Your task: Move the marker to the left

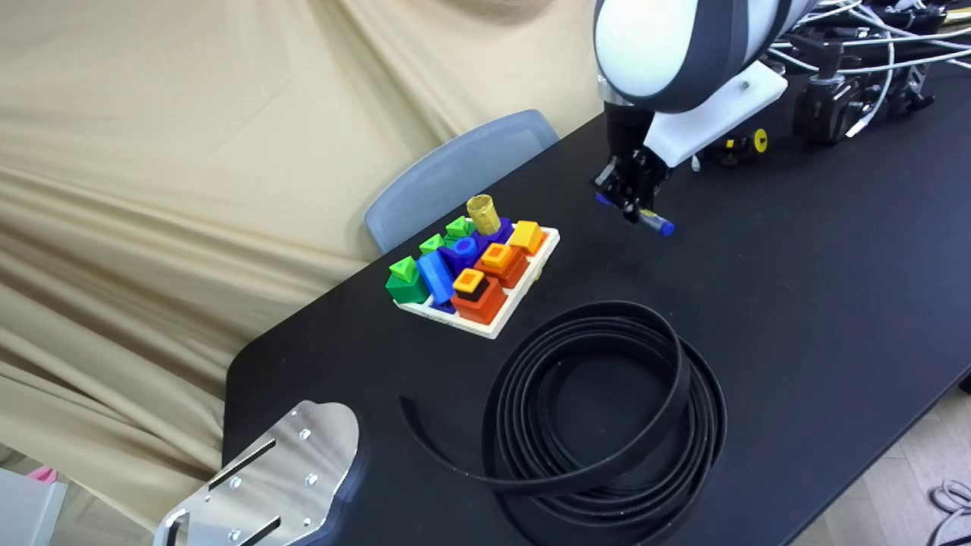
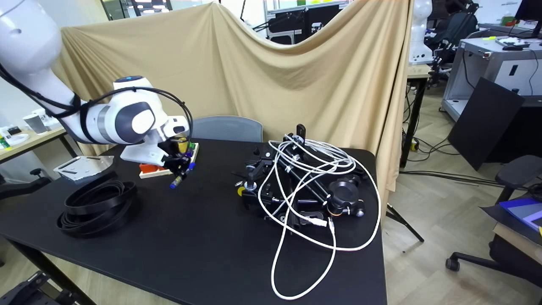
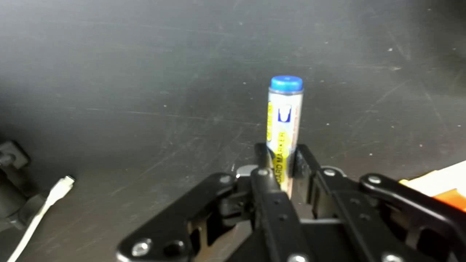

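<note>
- Your marker [image 3: 285,116] has a round, mostly white barrel, finished with a bright blue end toward the middle of the wrist view; a thin greyish ring sits right under that blue.
- In an exterior view you also see blue at the opposite end, past the pincer [image 3: 282,153].
- High on the barrel you have a dark blue square with a small white shape inside it, too blurred to name.
- Below it, on a yellow patch, you can read "OARD MARKER" in dark capitals running lengthwise; the start of the first word is unclear down by the fingers [image 3: 304,160].
- Along the barrel's left edge you get a slim yellow strip with dark lettering, too blurred to read; faint reddish print runs along the right edge.
- Your pincer is clamped on the marker, one finger against each side of the barrel, with the blue end and the square sticking out beyond them.
- You are holding the marker over the black counter [image 2: 190,237], near the toy block board [image 1: 523,282] and well apart from the black stands [image 2: 313,186]; whether it touches the counter, you cannot tell.
- To the left in the wrist view, you see the plug of a white cable [image 3: 60,190] on the counter.
</note>
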### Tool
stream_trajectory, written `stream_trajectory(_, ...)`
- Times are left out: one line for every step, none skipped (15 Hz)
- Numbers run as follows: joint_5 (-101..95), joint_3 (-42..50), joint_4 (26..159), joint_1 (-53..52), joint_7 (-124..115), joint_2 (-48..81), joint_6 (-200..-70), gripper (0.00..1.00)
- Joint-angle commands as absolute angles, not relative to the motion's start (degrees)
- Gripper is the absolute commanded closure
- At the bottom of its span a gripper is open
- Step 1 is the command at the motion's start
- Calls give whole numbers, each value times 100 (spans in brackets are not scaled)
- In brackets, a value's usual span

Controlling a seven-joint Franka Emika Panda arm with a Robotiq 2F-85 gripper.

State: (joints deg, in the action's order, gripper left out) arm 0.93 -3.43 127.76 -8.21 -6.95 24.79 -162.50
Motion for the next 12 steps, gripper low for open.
stream_trajectory(382,-759,12882,-709,-458,2292,-16145,95)
stream_trajectory(451,-855,12868,-711,-422,2313,-16126,95)
stream_trajectory(528,-966,12857,-709,-353,2349,-16108,95)
stream_trajectory(578,-1037,12859,-723,-321,2368,-16091,95)
stream_trajectory(615,-1102,12867,-736,-285,2394,-16078,95)
stream_trajectory(619,-1118,12883,-774,-294,2415,-16082,95)
stream_trajectory(586,-1100,12904,-825,-340,2440,-16101,95)
stream_trajectory(562,-1090,12919,-856,-367,2465,-16115,95)
stream_trajectory(545,-1071,12933,-884,-395,2496,-16132,95)
stream_trajectory(538,-1052,12954,-905,-419,2540,-16155,95)
stream_trajectory(549,-1057,12976,-898,-411,2582,-16169,95)
stream_trajectory(539,-1041,12993,-909,-427,2611,-16172,95)
